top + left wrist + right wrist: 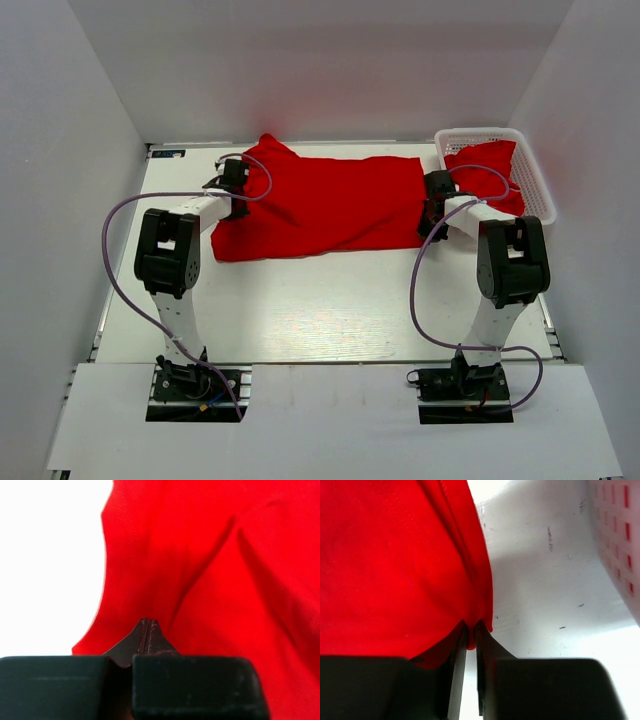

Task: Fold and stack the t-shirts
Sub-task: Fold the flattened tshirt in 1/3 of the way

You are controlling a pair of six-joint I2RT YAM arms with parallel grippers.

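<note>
A red t-shirt lies spread out, wrinkled, across the back of the white table. My left gripper is at its left edge. In the left wrist view its fingers are pressed together at the cloth, with creases running out from the tips. My right gripper is at the shirt's right edge. In the right wrist view it is shut on a pinch of the red hem. Another red t-shirt lies bunched in the basket.
A white plastic lattice basket stands at the back right corner, just right of my right gripper; its wall shows in the right wrist view. White walls enclose the table on three sides. Bare table lies between the shirt and the arm bases.
</note>
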